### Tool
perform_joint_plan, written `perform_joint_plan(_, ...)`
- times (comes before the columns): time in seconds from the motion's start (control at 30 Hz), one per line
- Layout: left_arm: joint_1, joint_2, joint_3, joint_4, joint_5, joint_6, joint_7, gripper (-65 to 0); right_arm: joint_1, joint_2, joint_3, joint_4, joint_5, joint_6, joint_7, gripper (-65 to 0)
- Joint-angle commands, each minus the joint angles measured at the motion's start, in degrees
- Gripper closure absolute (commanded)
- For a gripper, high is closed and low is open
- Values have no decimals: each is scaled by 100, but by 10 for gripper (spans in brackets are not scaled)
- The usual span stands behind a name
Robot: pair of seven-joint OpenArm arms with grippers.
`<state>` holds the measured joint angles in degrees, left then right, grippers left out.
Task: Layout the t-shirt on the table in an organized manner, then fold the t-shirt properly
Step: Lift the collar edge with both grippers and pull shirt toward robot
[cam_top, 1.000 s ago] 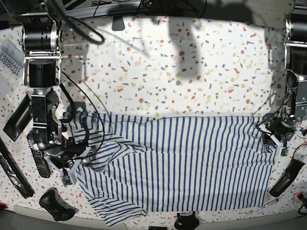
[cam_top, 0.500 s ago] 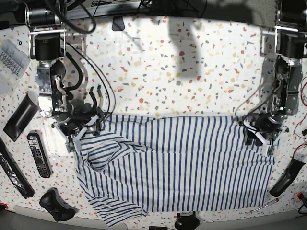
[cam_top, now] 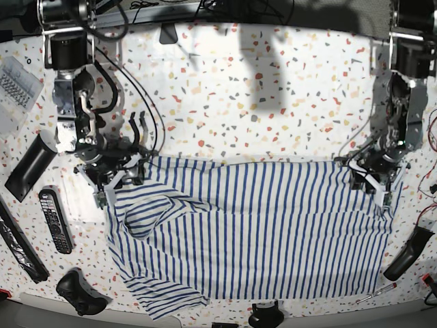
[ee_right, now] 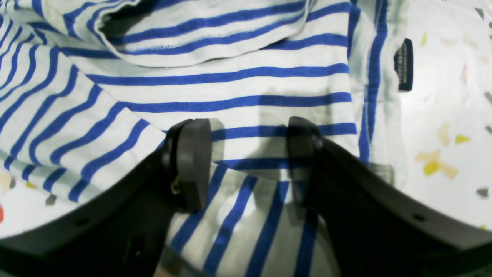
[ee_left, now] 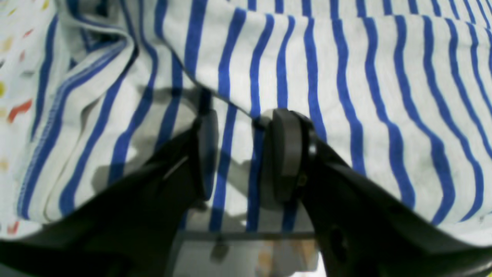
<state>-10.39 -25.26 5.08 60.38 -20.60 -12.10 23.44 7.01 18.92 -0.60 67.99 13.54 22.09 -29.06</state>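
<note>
T-shirt [cam_top: 259, 229] lies spread across the near half of the surface [cam_top: 273, 89], stripes running front to back over most of the body, far edge roughly straight between the two arms. On the base view's left side the cloth is rumpled: a sleeve or shoulder part is folded over with its stripes slanting, and a lower corner sticks out toward the near edge. Right gripper [ee_right: 246, 161] sits at that rumpled end, by the neck; right wrist view shows its two dark fingers [ee_right: 192, 161] apart, straddling striped cloth, with fabric lying between and under them, a hemmed fold above and the small dark neck label [ee_right: 403, 64] off to the side beside bare speckled surface. Left gripper [ee_left: 246, 154] is at the opposite end, on the far corner of the shirt; its fingers [ee_left: 286, 154] stand closer together with a ridge of cloth running between them, touching at least one pad. Both grippers drag the cloth along with their fingers part open. A remote [cam_top: 54, 220], a dark game controller [cam_top: 78, 292] and other dark items lie along the edges of the surface, apart from the shirt.
</note>
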Motion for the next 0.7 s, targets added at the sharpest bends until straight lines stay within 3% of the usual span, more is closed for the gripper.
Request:
perform_joint_plan(0.0, 90, -63, -22, 175, 52, 9, 201, -211, -48, 66, 20, 125, -17, 22, -186, -310)
perform_joint_plan(0.27, 1237, -63, -254, 1193, 57, 9, 208, -211, -949, 111, 116, 627, -177, 22, -439, -310)
perform_joint_plan(0.5, 2446, -61, -968, 2057, 55, 7, 205, -211, -2144, 109, 737, 1346, -175, 22, -350, -310)
perform_joint_plan(0.67, 3209, -61, -1104, 2975, 55, 9, 245, -211, -2986, 107, 1180, 2159, -175, 24, -365, -310)
